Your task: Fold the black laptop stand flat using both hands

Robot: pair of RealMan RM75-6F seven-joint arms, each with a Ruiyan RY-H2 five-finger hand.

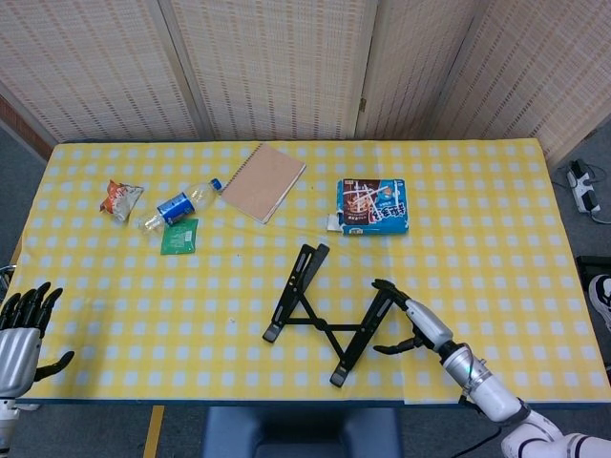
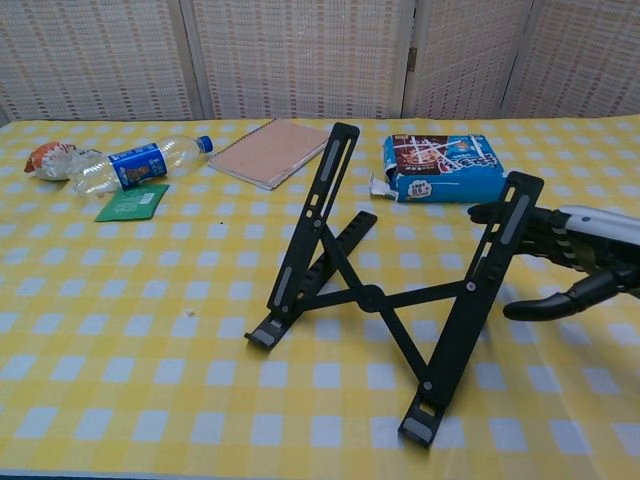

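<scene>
The bench carries the black laptop stand near its front edge, propped open on crossed struts. Just right of the stand, the right hand reaches with fingers apart, holding nothing, apparently lining up on the right rail. Far left of the stand, the left hand waits, fingers spread, empty.

Desk, yellow-checked cloth: black folding laptop stand, brown spiral notebook, blue snack box, clear plastic bottle, green sachet, crumpled snack wrapper.
</scene>
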